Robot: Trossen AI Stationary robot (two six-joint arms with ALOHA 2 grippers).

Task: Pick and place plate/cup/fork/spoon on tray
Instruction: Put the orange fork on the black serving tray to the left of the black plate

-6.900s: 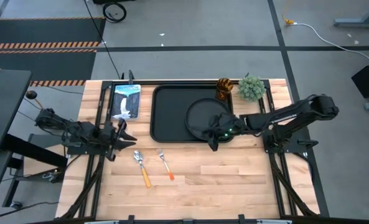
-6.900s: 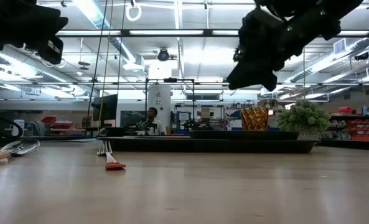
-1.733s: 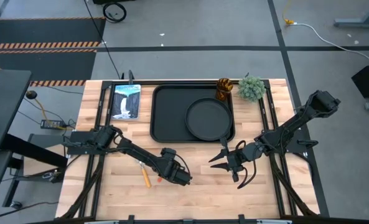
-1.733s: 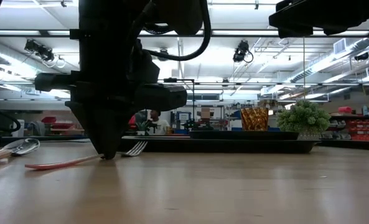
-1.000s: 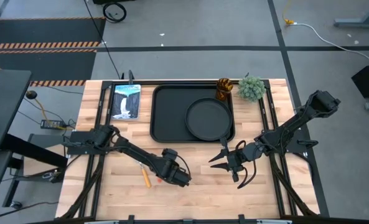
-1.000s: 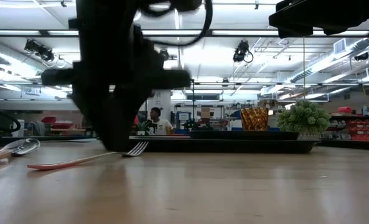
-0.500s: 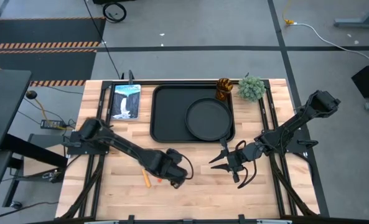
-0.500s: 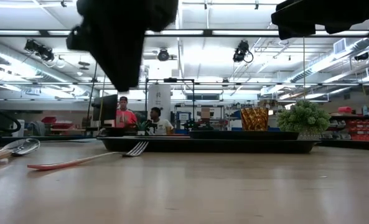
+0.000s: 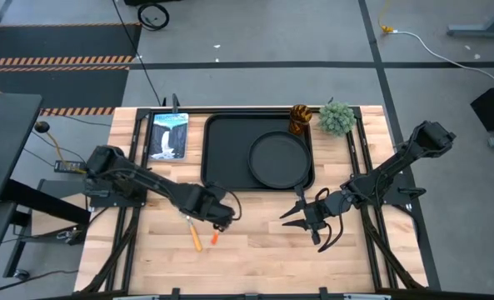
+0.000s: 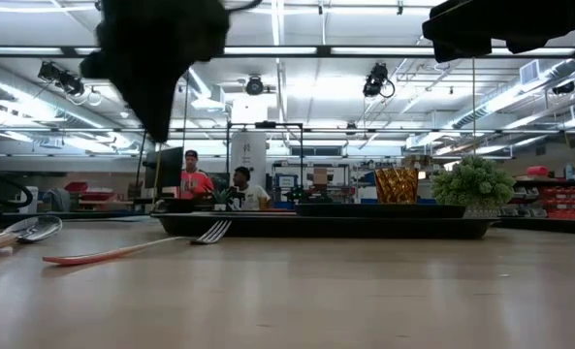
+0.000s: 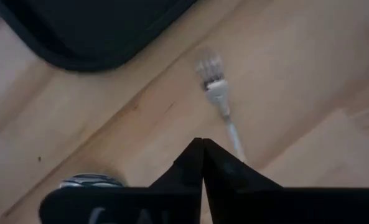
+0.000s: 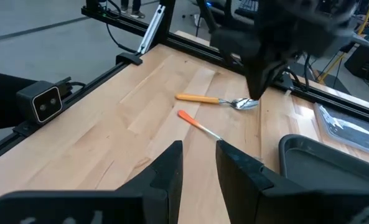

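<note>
The fork (image 11: 214, 87) lies flat on the wood near the tray's near left corner, its red-orange handle (image 9: 215, 239) toward the near edge. My left gripper (image 9: 220, 215) is shut and hovers above the fork without touching it; in the low view it hangs high (image 10: 151, 68). The spoon (image 12: 216, 101) lies beside the fork, toward the table's left. The round black plate (image 9: 278, 160) sits in the right half of the tray (image 9: 226, 154). The amber cup (image 9: 301, 118) stands at the tray's far right corner. My right gripper (image 9: 299, 213) is open and empty, near the tray's near right corner.
A green plant (image 9: 336, 117) stands at the far right beside the cup. A blue-white picture card (image 9: 168, 135) lies left of the tray. Bare wood stretches along the near edge. People show in the room beyond the table (image 10: 192, 184).
My left gripper has risen off the fork and drawn back toward the table's left and far side. The fork has stayed lying on the wood but has turned. My right arm has drawn back from the plate.
</note>
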